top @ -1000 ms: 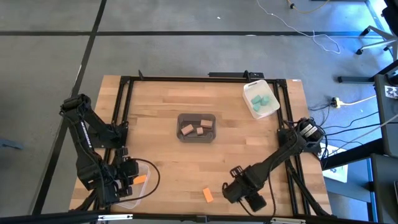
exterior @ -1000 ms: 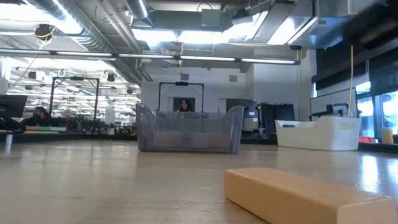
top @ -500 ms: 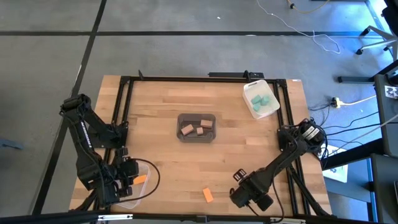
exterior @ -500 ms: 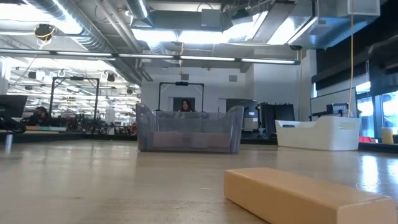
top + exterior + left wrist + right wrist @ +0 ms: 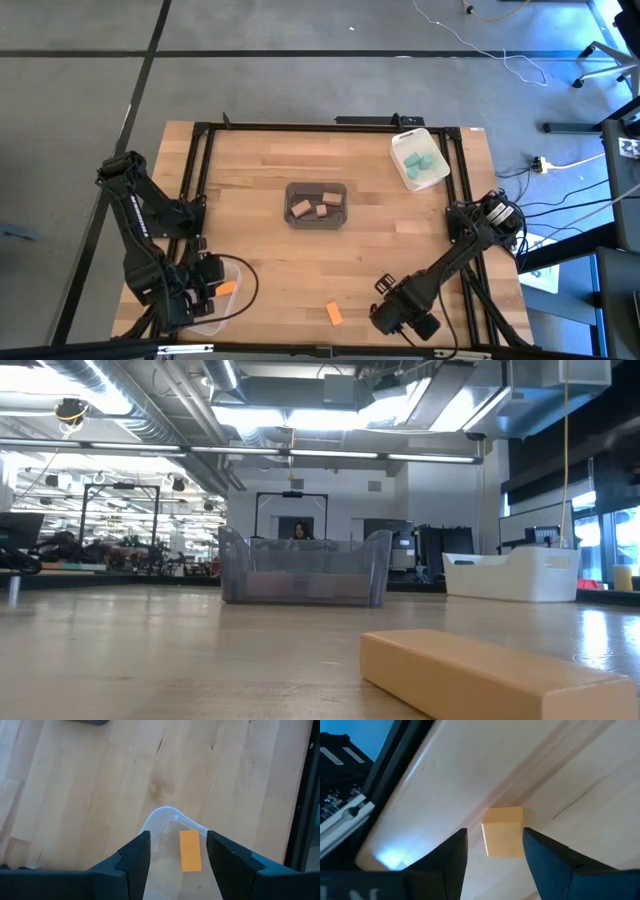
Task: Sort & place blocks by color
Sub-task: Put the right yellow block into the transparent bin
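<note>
My right gripper (image 5: 495,830) stands open, pointing down near the table's front edge, right of the middle (image 5: 392,312). An orange block (image 5: 503,840) rests on the wood between its fingers, with a gap at each side; in the high view the gripper hides it. A second orange block (image 5: 334,313) lies on the bare table to its left. The low view shows a block (image 5: 490,675) lying flat, close up. My left gripper (image 5: 177,835) hangs open over the clear bin (image 5: 165,811) at the front left, where a third orange block (image 5: 190,851) lies on the bin's floor.
A dark grey bin (image 5: 292,190) in the table's middle holds tan blocks. A white bin (image 5: 398,150) at the far right holds teal blocks. A black frame (image 5: 330,126) runs around the table. Bare wood lies between the bins.
My right gripper has sunk and gone toward the table's near edge, rolling a little, then has kept still. Its fingers have stayed apart.
</note>
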`<act>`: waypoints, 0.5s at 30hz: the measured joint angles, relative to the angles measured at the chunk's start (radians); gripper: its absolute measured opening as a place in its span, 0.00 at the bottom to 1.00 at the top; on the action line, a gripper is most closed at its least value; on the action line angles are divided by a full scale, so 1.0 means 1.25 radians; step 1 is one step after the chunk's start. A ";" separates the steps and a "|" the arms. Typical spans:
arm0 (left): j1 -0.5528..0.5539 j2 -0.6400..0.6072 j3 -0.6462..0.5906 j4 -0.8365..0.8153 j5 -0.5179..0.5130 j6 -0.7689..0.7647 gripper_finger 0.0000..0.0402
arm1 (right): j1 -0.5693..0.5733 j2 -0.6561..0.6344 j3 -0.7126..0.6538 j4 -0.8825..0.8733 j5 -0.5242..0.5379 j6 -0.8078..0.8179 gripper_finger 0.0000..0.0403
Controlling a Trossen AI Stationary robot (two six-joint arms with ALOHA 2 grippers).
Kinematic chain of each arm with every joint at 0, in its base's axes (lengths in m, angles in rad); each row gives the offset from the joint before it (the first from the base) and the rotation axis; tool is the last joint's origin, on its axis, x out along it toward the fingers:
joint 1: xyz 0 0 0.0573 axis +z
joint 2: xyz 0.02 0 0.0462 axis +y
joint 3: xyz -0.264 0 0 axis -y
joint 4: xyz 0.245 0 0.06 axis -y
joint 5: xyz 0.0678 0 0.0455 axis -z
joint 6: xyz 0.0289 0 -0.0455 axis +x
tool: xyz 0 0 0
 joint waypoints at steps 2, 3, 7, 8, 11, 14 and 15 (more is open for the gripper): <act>0.000 0.000 0.000 0.000 -0.001 0.000 0.46 | 0.000 0.000 0.000 0.000 0.000 -0.007 0.47; 0.000 0.000 0.000 0.001 -0.002 0.000 0.46 | 0.000 0.000 0.000 0.000 0.003 -0.018 0.47; 0.000 0.000 0.000 0.001 -0.004 0.000 0.46 | 0.000 0.000 0.000 0.000 0.047 -0.021 0.47; 0.000 0.000 0.000 0.001 -0.004 0.000 0.46 | 0.000 0.000 0.000 0.000 0.046 -0.017 0.47; 0.000 0.000 0.000 0.001 -0.004 0.000 0.46 | 0.001 0.000 0.000 0.000 0.041 -0.014 0.47; 0.000 0.000 0.000 0.002 -0.004 0.000 0.46 | 0.002 0.000 0.000 0.000 0.027 -0.014 0.47; 0.000 0.000 0.000 0.003 -0.004 0.000 0.46 | 0.002 0.000 0.000 0.000 0.024 -0.014 0.47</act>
